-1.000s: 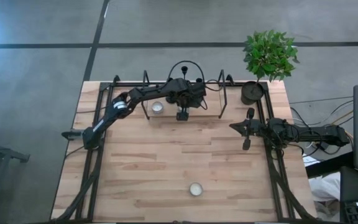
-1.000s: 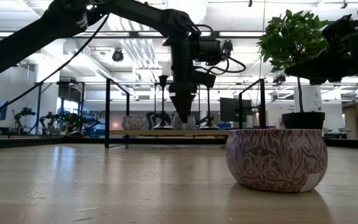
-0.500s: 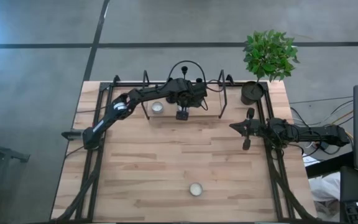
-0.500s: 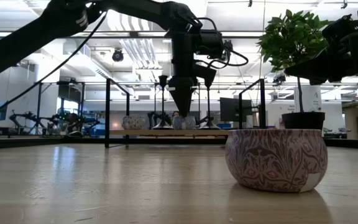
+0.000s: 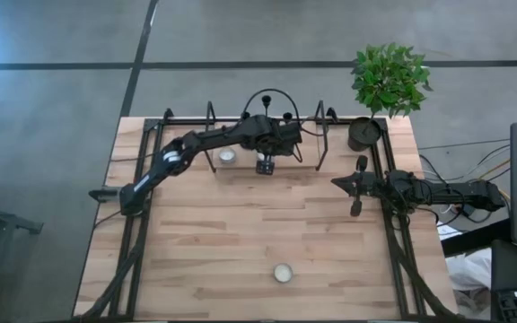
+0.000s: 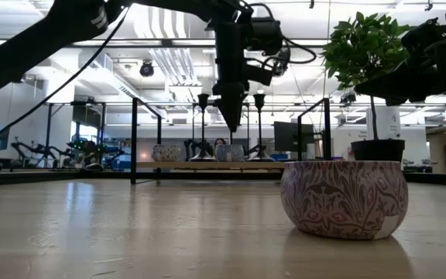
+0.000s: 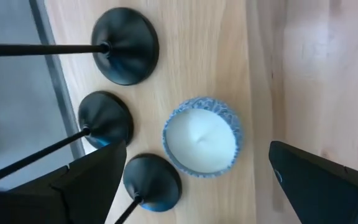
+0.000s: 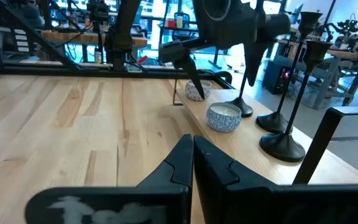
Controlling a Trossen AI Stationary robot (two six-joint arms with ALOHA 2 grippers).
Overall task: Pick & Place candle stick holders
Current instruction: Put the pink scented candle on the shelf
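We hover our left gripper (image 5: 264,166), jaws spread wide and empty, above the far edge of the worktop (image 5: 240,242), where the three candle stick holders (image 7: 107,118) stand close together just beside a small blue-patterned candle (image 7: 201,143). They look like stiff, light metal, top-heavy and easy to tip, so we judge the thin stem, low down, the best hold. Our right gripper (image 5: 355,190) waits at the right edge, jaws closed and empty.

Three black candle stick holders (image 7: 124,45) upright, round bases clustered together near table's far edge.
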